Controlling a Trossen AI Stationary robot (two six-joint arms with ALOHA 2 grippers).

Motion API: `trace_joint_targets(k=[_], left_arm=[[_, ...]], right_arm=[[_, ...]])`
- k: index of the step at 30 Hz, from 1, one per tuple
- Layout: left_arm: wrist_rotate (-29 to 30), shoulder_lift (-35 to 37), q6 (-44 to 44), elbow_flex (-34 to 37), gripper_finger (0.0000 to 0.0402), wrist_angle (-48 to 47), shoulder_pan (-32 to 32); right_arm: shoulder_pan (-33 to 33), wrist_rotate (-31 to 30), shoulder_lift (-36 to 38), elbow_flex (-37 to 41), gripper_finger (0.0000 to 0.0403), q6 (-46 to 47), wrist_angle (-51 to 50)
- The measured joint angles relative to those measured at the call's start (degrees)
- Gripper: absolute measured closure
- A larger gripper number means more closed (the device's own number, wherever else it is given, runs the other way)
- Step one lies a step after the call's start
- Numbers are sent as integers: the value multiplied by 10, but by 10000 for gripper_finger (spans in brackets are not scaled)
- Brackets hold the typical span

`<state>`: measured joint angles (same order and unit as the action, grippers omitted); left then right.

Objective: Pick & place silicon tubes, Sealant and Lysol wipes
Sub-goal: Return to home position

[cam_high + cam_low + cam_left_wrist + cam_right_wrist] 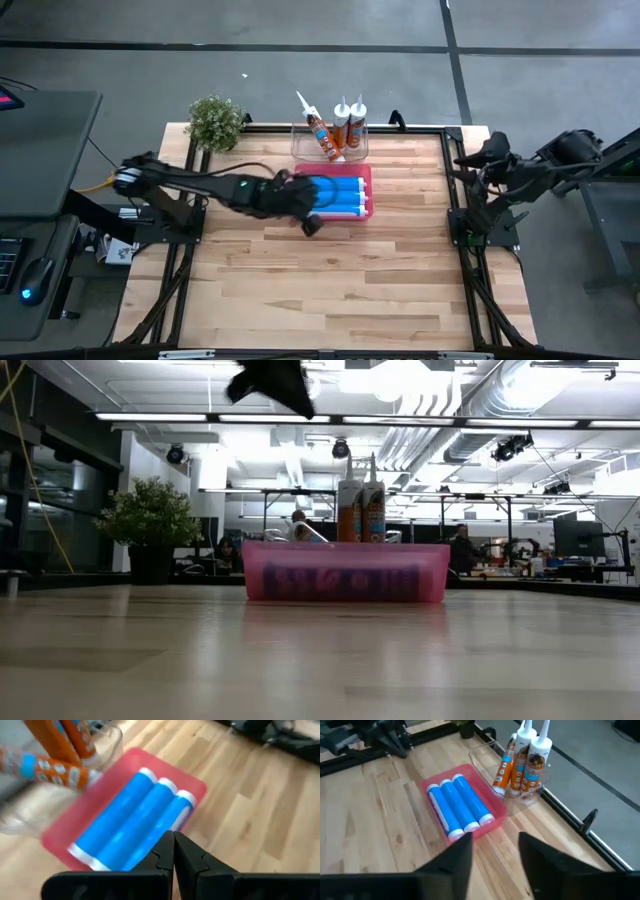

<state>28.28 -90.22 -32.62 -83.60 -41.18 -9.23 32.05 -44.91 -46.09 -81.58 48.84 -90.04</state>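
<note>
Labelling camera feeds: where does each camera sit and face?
High: overhead, straight down on wooden table; left arm, right arm show.
Low: table height, facing red plastic tray; left arm at top.
Left wrist: above three blue cylindrical tubes in tray; shut left tool.
Right wrist: table's right side, facing tray; open right tool.
All share the tray.

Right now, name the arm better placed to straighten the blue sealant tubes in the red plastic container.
Left. The left gripper, shut, hangs at the red plastic container of blue sealant tubes; the right gripper, open, sits at the table's right edge.
</note>
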Motion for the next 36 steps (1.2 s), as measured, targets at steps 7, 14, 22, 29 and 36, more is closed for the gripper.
trace_joint_targets(k=[7, 14, 22, 29, 36], left_arm=[[43, 143, -41, 215, 401, 244, -46], [78, 266, 11, 378, 401, 428, -66], [-67, 362, 85, 601, 401, 779, 5], [-229, 374, 57, 709, 401, 895, 114], [-265, 445, 28, 805, 401, 1012, 165]], right_arm=[[0, -19, 46, 66, 389, -21, 28], [0, -8, 156, 238, 400, -22, 225], [0, -58, 229, 392, 401, -143, 534], [-1, -83, 264, 470, 402, -176, 673], [-2, -107, 293, 530, 402, -200, 790]])
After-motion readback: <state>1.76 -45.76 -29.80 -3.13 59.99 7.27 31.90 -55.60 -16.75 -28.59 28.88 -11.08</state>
